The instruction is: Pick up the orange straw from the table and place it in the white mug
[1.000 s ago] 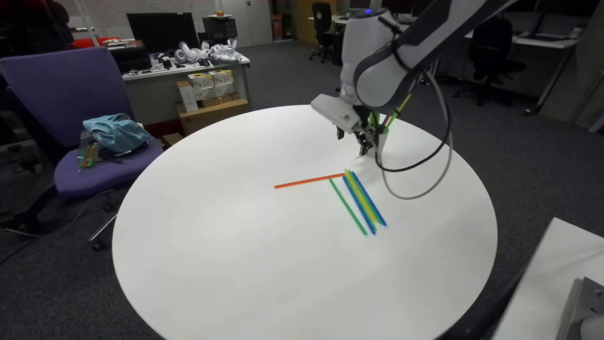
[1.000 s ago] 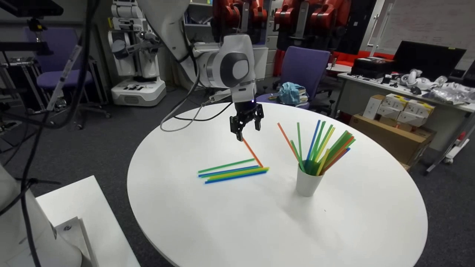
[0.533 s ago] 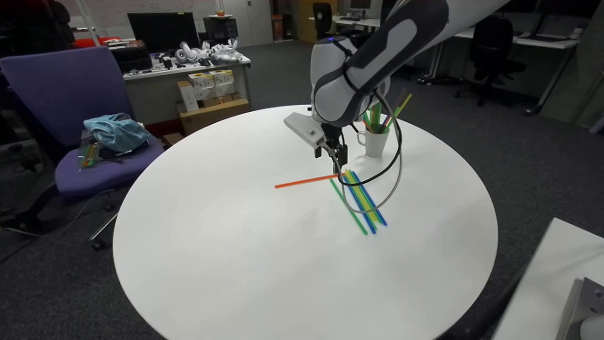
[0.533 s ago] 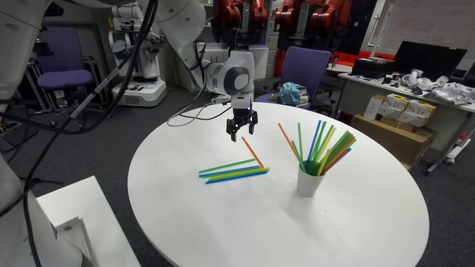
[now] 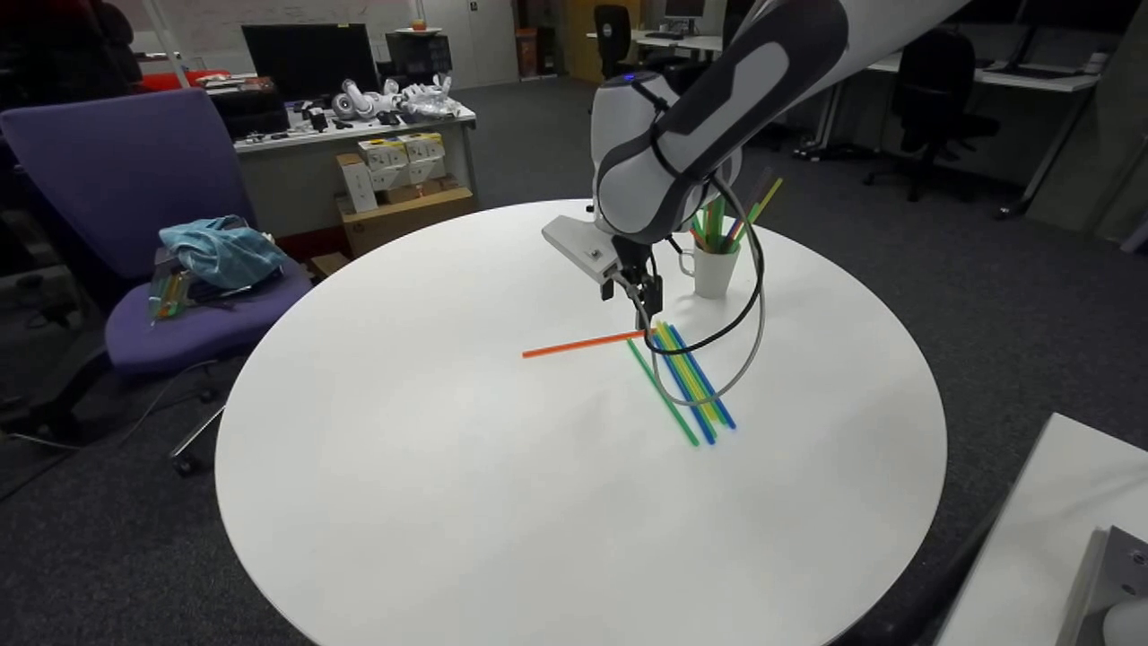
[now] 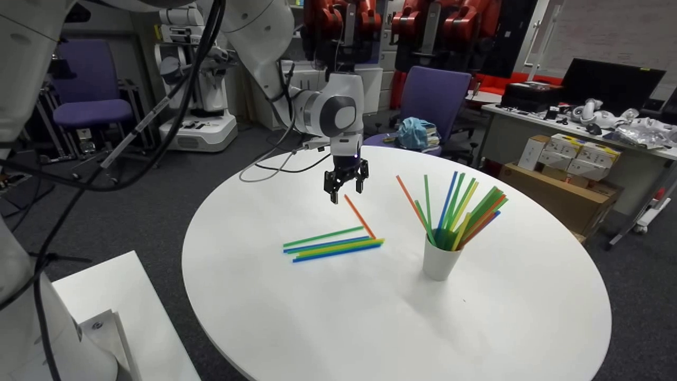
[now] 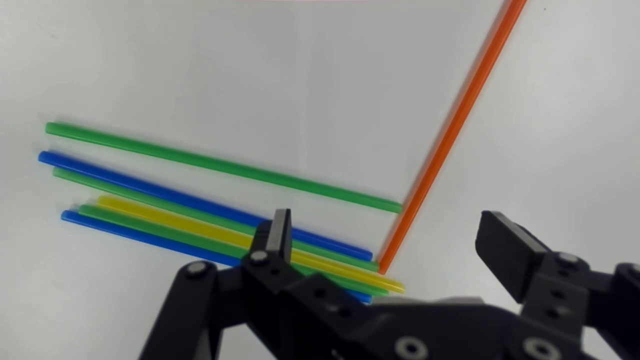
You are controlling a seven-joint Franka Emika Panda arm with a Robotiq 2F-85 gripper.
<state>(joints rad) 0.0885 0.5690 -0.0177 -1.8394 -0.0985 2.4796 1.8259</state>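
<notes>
White round table, orange straw awaiting a pinch

Beyond it, a purple chair stands at the left of an exterior view. On the table the orange straw lies flat: in the wrist view it slants from the top edge, toward the right, down to below and right of centre, where its end meets, or nearly meets, the tips of a bundle of blue, green and yellow straws. A lone green straw comes in from the left and ends touching or just beside it; I cannot tell which.

The gripper holds nothing, its jaws standing wide apart. In the wrist view the orange straw's lower end shows between them, while the jaw at frame left overlaps the bundle. It is raised well clear of the table. The mug, right of centre in an exterior view, already carries a crowd of straws.

I judge the orange straw very light, fairly stiff along its length, slick enough to roll, and easily creased by a hard squeeze. Better to take it higher up the frame, past the green tip, where no other straw lies beside it; closing here risks pinching a neighbour too. That hold would also leave the lower end free to point into the mug.
</notes>
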